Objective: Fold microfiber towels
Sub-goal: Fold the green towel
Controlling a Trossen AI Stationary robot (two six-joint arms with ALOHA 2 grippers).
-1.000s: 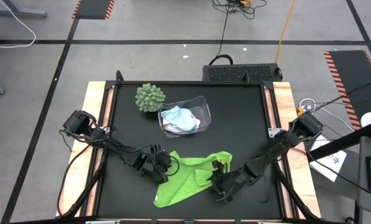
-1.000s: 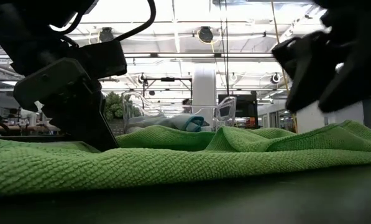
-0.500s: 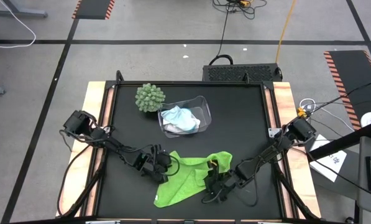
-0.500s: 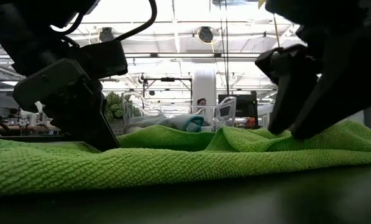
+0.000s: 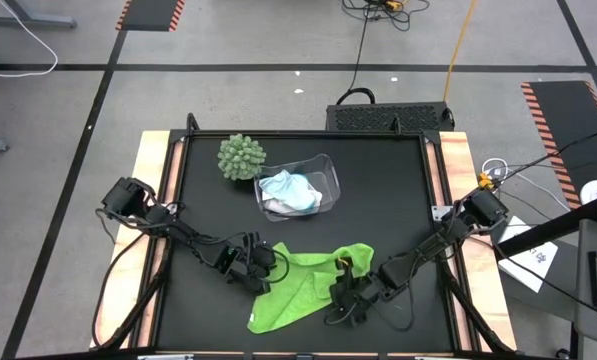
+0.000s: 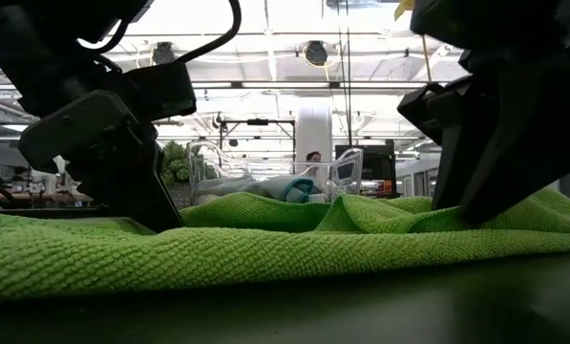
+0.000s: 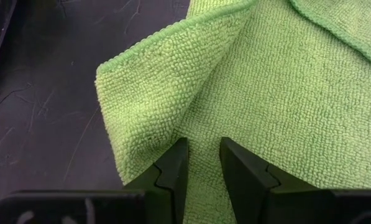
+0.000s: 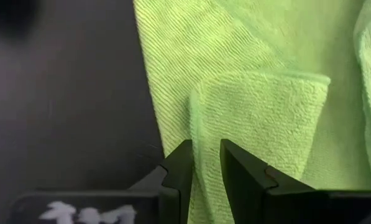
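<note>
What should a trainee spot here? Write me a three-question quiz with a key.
1. Multiple choice: the left gripper and the right gripper are both at which towel? A) white B) light blue C) lime green
2. True or false: the spiky ball plant sits inside the bin.
3. Short answer: what lies in the clear plastic bin?

Key
1. C: the lime green towel, spread on the black table; the left gripper is open at its left edge.
2. False: the spiky ball plant stands beside the bin, on the table.
3. The light blue towel and the white towel, bunched together.
</note>
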